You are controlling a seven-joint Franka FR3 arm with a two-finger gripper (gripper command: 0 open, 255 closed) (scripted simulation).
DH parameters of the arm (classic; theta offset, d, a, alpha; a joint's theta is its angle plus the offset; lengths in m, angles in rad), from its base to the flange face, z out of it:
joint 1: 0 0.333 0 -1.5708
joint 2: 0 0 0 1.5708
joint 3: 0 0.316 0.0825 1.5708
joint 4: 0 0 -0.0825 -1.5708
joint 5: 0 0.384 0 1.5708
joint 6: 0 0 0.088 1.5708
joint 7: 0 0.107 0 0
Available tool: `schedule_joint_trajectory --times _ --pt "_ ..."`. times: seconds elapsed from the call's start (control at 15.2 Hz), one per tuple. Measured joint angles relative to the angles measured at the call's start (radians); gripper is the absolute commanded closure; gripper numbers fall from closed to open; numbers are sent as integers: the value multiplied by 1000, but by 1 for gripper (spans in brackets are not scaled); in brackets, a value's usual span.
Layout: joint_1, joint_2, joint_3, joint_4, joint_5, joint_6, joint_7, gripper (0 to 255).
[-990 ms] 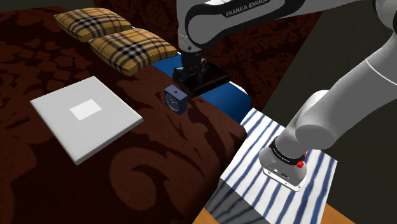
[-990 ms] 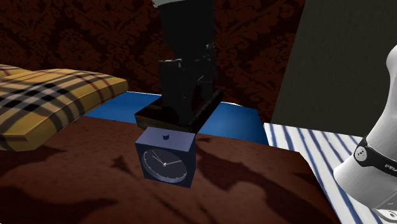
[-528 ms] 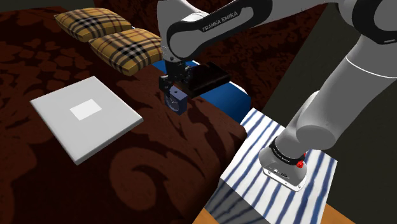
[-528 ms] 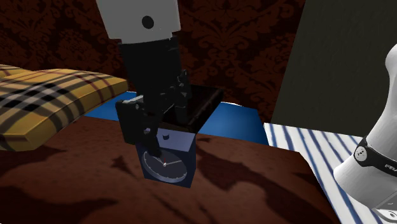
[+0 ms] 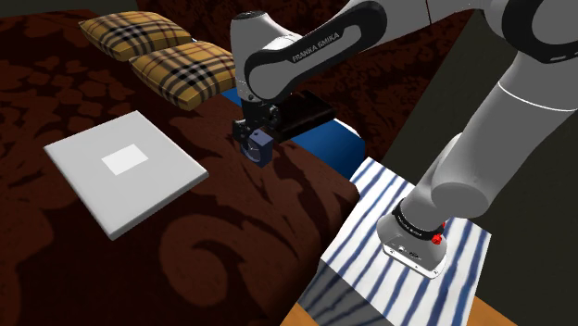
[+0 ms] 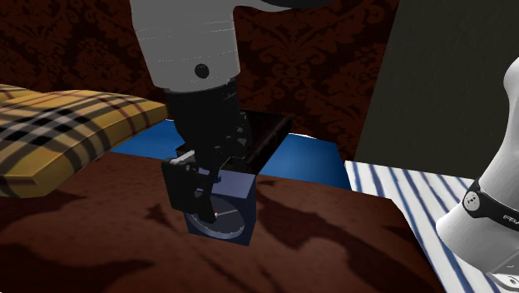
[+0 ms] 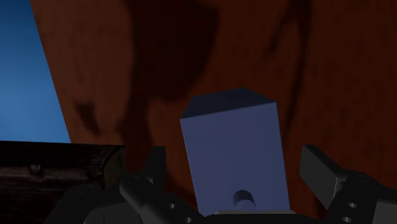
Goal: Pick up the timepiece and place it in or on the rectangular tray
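In the shoulder view, the clock [image 5: 262, 145], a small dark blue cube, stands on the dark red patterned bed cover [image 5: 232, 250] close to the edge that meets a blue sheet [image 5: 338, 148]. The gripper [image 5: 252, 137] is down over it. A white rectangular object [image 5: 93, 185] lies flat in the middle of the cover, well apart from the clock and toward the shoulder view's left. Two plaid cushions [image 5: 190, 74] rest near the far edge. The black rectangular tray sits on the blue sheet just behind the clock.

In the second exterior view, the gripper [image 6: 204, 196] straddles the clock [image 6: 237, 208]. One black finger hangs in front of the round dial, and the cube's base rests on the cover.

In the wrist view, the fingers [image 7: 317, 167] stand apart on either side of the clock [image 7: 232, 140], and neither presses on it. One sits just beside its side, while the other leaves a plain gap. The gripper is therefore open and the clock is not yet held. A small knob [image 7: 240, 198] on the clock's top sits between the fingers.

The step in hand looks to be the grasp. To do it well, the hand should be centred so that both pads meet the flat sides together. Otherwise the nearer finger may push the cube across the soft cover or tip it. It should close squarely, below the knob, and lift straight up, clear of the black tray, before moving over it.
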Motion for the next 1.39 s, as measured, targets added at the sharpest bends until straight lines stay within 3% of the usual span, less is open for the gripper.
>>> schedule_joint_trajectory --times 0.26,0.33,0.99,1.39 --pt "0 0 0 -1 0 1 0 0" --pt "0 0 0 -1 0 1 0 255" --pt "1 0 1 0 0 1 0 255" --pt "-2 -37 0 29 12 -65 -8 255"
